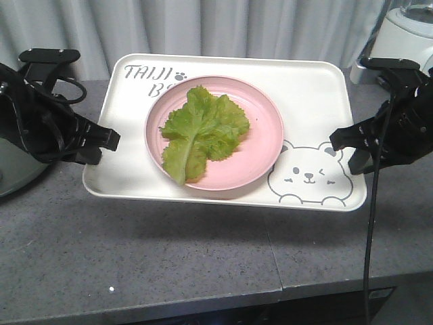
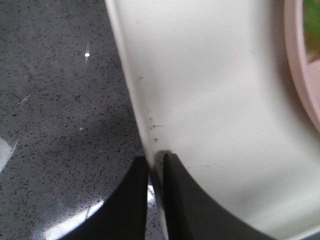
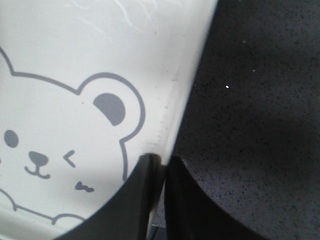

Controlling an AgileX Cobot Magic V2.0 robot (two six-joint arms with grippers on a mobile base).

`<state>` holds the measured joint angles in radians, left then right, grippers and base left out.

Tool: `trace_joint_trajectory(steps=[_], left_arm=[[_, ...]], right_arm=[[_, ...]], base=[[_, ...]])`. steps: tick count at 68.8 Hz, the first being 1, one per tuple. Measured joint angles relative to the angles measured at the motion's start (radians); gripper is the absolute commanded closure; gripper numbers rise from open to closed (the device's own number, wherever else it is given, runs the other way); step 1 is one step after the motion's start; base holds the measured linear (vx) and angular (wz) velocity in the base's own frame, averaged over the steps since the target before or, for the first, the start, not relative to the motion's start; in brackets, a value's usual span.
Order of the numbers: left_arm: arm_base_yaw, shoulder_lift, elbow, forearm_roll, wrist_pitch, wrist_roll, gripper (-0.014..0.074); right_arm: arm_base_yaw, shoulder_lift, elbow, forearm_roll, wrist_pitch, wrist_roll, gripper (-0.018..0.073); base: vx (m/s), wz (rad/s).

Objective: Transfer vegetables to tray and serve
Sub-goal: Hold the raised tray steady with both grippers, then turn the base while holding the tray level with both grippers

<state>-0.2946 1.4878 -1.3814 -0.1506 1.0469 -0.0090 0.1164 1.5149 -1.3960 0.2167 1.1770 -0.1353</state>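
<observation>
top line: a longer word, not clearly readable, grey, on the tray (image 1: 318, 95)
line below: only "B" and a letter like "E" or "C" readable, rest hidden by the pink plate (image 1: 274, 128)

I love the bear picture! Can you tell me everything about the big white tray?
The tray is big, cream-white and rectangular, with rounded corners and a low rim; it looks like smooth plastic. Grey lettering marks one corner, a winking bear another. It sits roughly level, held well above the grey counter, judging by its shadow. The left gripper pinches its left edge, the right gripper its right edge. A pink plate holding a lettuce leaf rests on its middle.
</observation>
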Motion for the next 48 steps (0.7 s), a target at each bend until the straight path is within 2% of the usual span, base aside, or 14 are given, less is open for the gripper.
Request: trace_joint_trajectory(steps=[48], left_arm=[[0.000,0.000,0.000,0.000,0.002,0.000,0.0602]], right_arm=[[0.000,0.000,0.000,0.000,0.000,-0.001,0.0565]], base=[[-0.02,-0.24]])
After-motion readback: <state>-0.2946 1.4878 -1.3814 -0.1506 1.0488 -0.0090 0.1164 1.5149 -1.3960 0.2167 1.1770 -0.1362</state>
